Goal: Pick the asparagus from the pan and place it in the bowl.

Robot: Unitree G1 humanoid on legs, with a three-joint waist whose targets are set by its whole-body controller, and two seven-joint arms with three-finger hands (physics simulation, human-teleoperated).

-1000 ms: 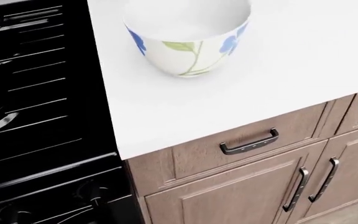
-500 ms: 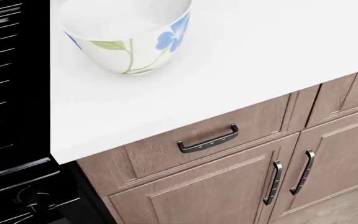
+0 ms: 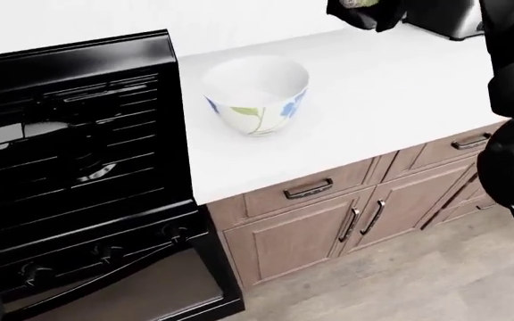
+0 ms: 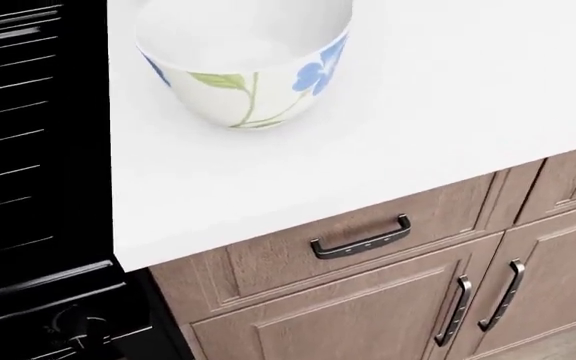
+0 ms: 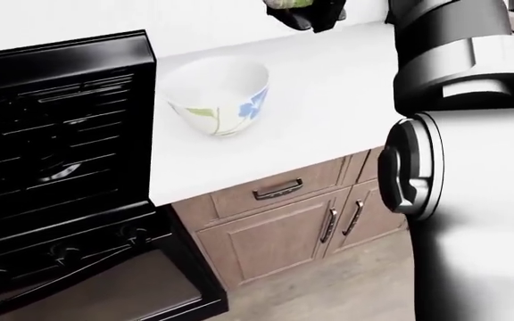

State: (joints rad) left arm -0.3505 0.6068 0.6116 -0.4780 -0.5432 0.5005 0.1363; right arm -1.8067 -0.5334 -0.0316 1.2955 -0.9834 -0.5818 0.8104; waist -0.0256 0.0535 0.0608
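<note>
Asparagus [image 5: 285, 4]: greenish bit at the top edge of the right-eye view, inside the right hand; mostly cut off by the frame, so I read it as the asparagus, not certain.
Right hand [image 5: 303, 13]: dark fingers curled round that green bit, raised above the counter, up and right of the bowl in both eye views; looks clenched on it.
Left hand: not seen; only a dark sliver of arm at the lower left edge of the left-eye view, state cannot be told.
Bowl [image 3: 257, 93]: white with blue flowers and green stems, upright on the counter just beside the stove; inside looks empty.
Pan: not clearly visible; the stove top is dark with a few pale glints, cannot pick it out.
Progress: pick seems done, since the green thing is in the hand and off the stove. Place not done, nothing in the bowl.
Left to do: bring the hand over the bowl, lower, let go.
Counter [image 4: 448, 97]: plain white, flat, bare around the bowl.
Stove [image 3: 78, 147]: black, grates on top, knobs along its lower panel, fills the left of the eye views.
Cabinets [image 4: 348, 300]: brown wood under the counter, drawers and doors with dark metal handles.
Floor [image 3: 400, 281]: grey-brown boards, lower right of the left-eye view.
Wall: pale, along the top of the eye views.
</note>
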